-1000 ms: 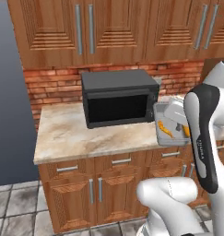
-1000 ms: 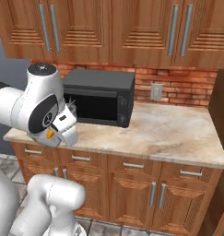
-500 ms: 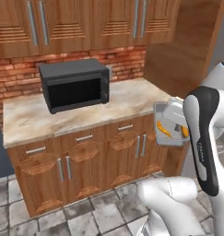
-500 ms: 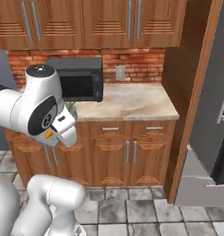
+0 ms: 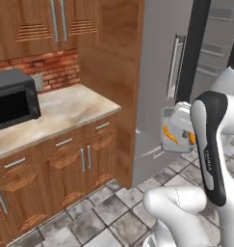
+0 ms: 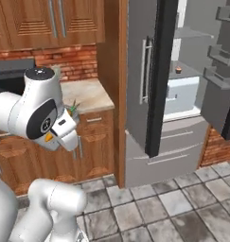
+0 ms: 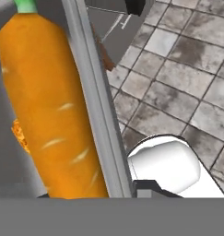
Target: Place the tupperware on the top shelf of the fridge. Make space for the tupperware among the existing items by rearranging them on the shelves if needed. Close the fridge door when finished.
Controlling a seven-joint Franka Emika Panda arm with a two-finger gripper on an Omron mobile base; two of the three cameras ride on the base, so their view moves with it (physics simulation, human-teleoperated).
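The tupperware (image 5: pixel 175 126), a translucent grey tray with orange carrot pieces, hangs in the air in front of my forearm, tipped on edge. My gripper (image 5: pixel 186 133) is shut on it and in plain view. In the hand view a big carrot (image 7: pixel 49 106) lies against the tray's grey wall (image 7: pixel 97 106). The fridge (image 6: pixel 140 80) stands ahead with its left door open and its right door (image 6: pixel 223 71) swung open. Inside the white cavity is the top shelf (image 6: pixel 191 33). A small cupcake (image 6: pixel 178 70) sits on a lower shelf. The brown ball is not seen.
A wooden side panel (image 5: pixel 113 67) separates the fridge from the marble counter (image 5: pixel 56 111), which holds the black microwave (image 5: pixel 12 99). Door bins (image 6: pixel 219 78) jut from the open right door. Two fridge drawers (image 6: pixel 173 146) sit low. Grey tiled floor (image 6: pixel 173 203) lies ahead.
The whole picture has swung from the microwave counter to the fridge, so the base has moved. The tupperware stays in my gripper, in the same place beside the arm.
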